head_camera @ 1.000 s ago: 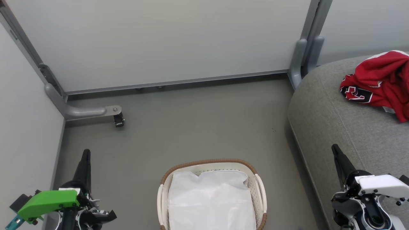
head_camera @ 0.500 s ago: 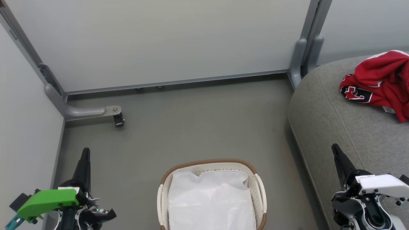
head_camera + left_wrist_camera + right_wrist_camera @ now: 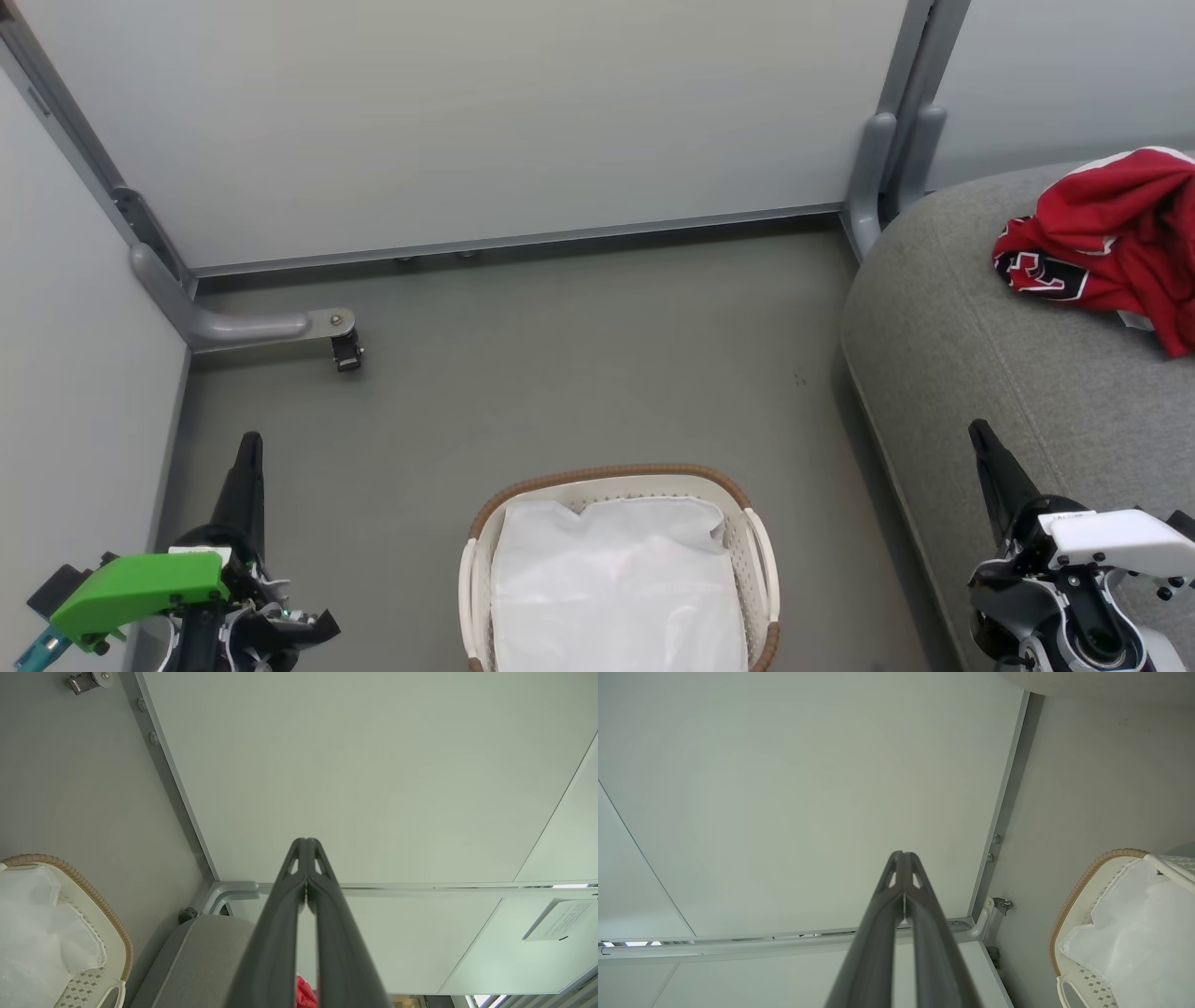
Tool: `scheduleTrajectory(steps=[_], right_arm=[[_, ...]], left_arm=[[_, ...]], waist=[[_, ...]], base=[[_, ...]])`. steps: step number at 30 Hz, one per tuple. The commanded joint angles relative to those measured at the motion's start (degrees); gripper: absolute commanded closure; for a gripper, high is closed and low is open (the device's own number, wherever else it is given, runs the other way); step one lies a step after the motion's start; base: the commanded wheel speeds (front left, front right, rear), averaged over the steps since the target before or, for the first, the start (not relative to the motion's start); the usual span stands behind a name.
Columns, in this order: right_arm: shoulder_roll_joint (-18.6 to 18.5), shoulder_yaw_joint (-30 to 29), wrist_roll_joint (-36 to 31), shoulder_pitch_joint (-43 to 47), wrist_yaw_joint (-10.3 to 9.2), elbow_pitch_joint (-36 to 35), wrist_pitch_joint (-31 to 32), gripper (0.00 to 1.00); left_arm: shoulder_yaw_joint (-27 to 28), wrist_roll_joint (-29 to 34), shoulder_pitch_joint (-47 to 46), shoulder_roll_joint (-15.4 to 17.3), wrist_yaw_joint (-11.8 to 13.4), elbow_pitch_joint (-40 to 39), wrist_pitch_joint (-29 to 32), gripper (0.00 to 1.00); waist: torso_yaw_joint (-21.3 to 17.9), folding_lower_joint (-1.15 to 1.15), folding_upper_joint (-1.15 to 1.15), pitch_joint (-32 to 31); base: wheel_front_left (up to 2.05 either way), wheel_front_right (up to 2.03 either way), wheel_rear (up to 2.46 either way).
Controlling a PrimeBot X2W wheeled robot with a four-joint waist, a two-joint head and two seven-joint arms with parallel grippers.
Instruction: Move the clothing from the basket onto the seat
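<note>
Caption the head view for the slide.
Red clothing heaped on the grey seat; laundry basket shows its white liner; left tool and right tool shut, empty.

My left fingers (image 3: 246,481) and right fingers (image 3: 995,471) are dark charcoal, with a bright green cover (image 3: 140,586) on my left wrist and a white cover (image 3: 1116,539) on my right. The clothing (image 3: 1111,238) is red with white trim and black-and-white lettering. The seat (image 3: 971,364) is grey weave. The basket (image 3: 607,470) is white with diamond perforations and a brown rim, its liner (image 3: 616,588) white. The floor (image 3: 560,373) is dull grey.
</note>
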Motion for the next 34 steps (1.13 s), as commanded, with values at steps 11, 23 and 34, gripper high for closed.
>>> scheduleTrajectory(steps=[11, 23, 34], right_arm=[[-0.3, -0.1, 0.2, -0.4, -0.02, -0.3, 0.2, 1.0], [-0.3, -0.1, 0.2, -0.4, -0.02, -0.3, 0.2, 1.0], [-0.3, -0.1, 0.2, -0.4, -0.02, -0.3, 0.2, 1.0]], left_arm=[[0.4, 0.2, -0.6, 0.1, -0.3, 0.1, 0.4, 1.0], [0.5, 0.2, -0.6, 0.0, -0.3, 0.1, 0.3, 1.0], [0.5, 0.3, -0.6, 0.0, -0.3, 0.1, 0.4, 1.0]], waist=[[0.0, 0.0, 0.0, 0.0], [0.0, 0.0, 0.0, 0.0], [0.0, 0.0, 0.0, 0.0]], base=[[0.0, 0.0, 0.0], [0.0, 0.0, 0.0], [0.0, 0.0, 0.0]])
